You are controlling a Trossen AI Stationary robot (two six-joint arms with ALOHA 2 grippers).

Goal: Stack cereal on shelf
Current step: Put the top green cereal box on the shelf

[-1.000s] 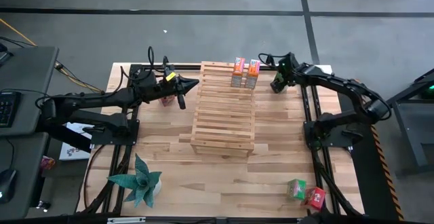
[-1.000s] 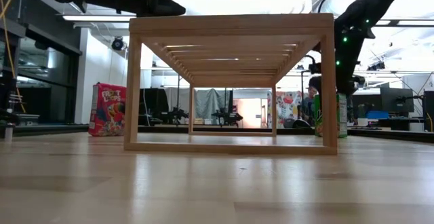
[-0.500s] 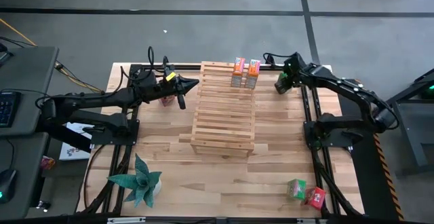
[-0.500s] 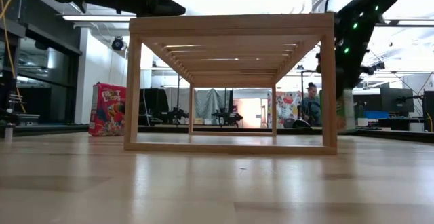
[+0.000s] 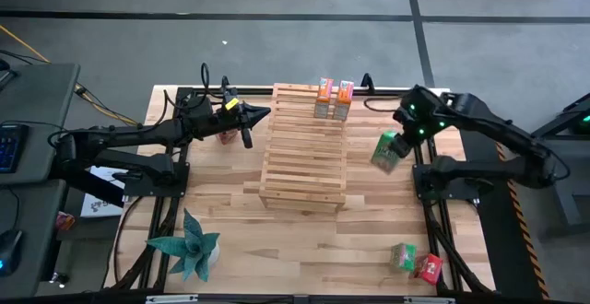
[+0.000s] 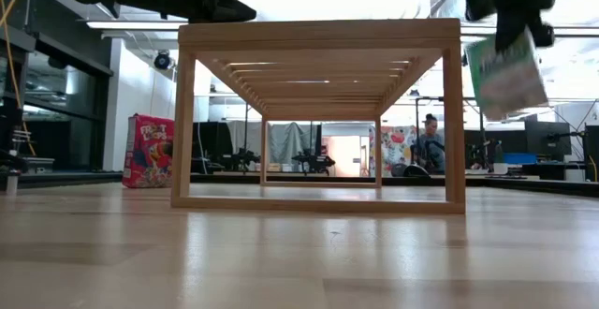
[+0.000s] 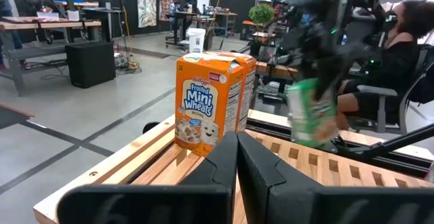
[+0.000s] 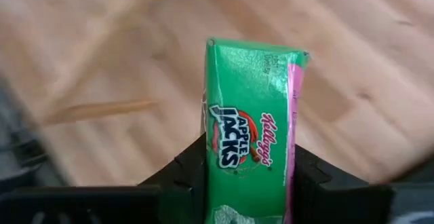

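My right gripper (image 5: pixel 403 136) is shut on a green cereal box (image 5: pixel 386 150), held in the air to the right of the wooden slatted shelf (image 5: pixel 304 147). The low view shows that box (image 6: pixel 505 73) high beside the shelf's top right corner. Two orange cereal boxes (image 5: pixel 324 98) (image 5: pixel 343 99) stand upright on the shelf's far end. My left gripper (image 5: pixel 265 113) hangs shut at the shelf's far left edge and holds nothing. A red cereal box (image 5: pixel 224 136) stands on the table below the left arm. My right gripper pinches the green box between its two fingers (image 8: pixel 186 173), one on each broad face (image 8: pixel 207 149), at the box's upper end. The fingers come from above and point down. The box hangs tilted below them, lifted clear of the table.
A green box (image 5: pixel 402 256) and a red box (image 5: pixel 428 267) sit at the table's near right corner. A teal spiky plant (image 5: pixel 189 246) stands near left. Bare tabletop (image 5: pixel 304 239) lies in front of the shelf. A person (image 7: pixel 400 47) sits beyond the table.
My right gripper has shut on the green box, which stood on the table at the far right. It has lifted the box clear and carried it up and toward the table's near edge. The box now hangs tilted.
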